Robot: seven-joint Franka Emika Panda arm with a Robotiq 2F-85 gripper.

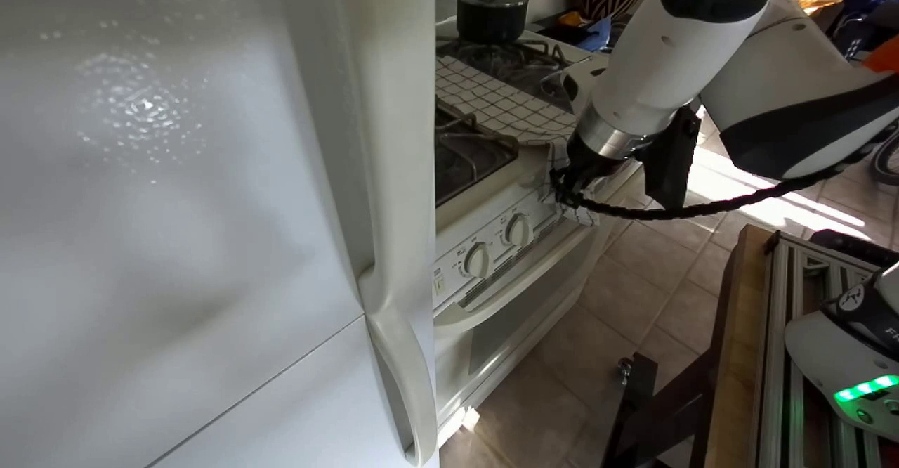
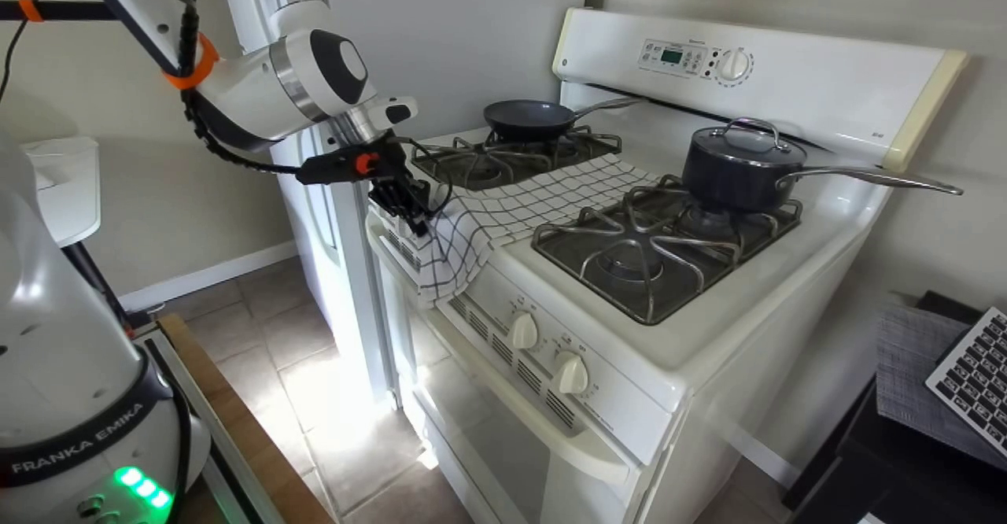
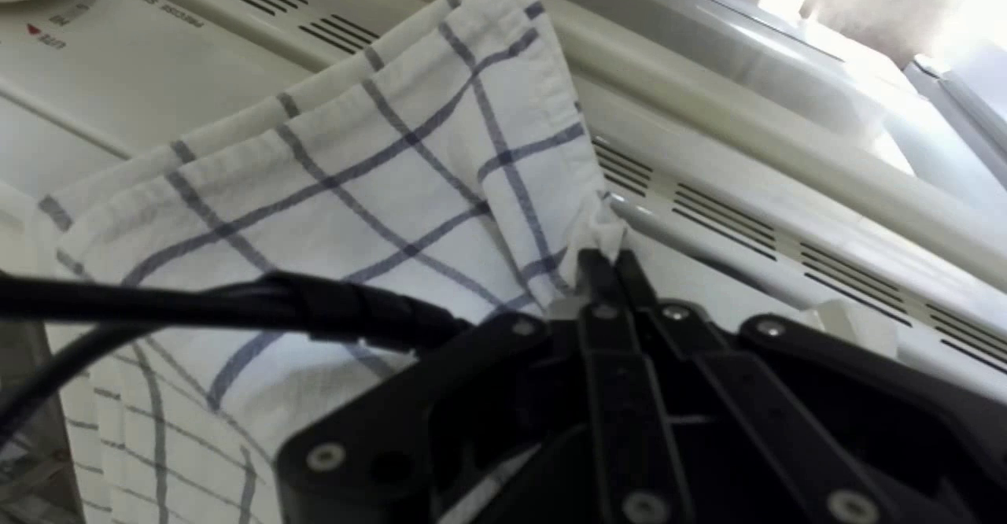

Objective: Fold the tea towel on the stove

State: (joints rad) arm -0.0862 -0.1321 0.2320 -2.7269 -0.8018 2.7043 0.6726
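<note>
The jaws pinch the tea towel [image 2: 543, 200] at its hanging front, layers unclear from here; its length runs back over the stove [image 2: 614, 343].

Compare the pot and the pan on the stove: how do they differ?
The pot is deep, while the pan is shallow. The pot wears a lid; the pan is uncovered. The pan sits on the fridge side of the towel, the pot on the opposite side. Both are dark and long-handled.

white tea towel [image 2: 566, 190] with blue-grey grid lines, white stove [image 2: 543, 272], black fingers [image 3: 598, 276]
</note>
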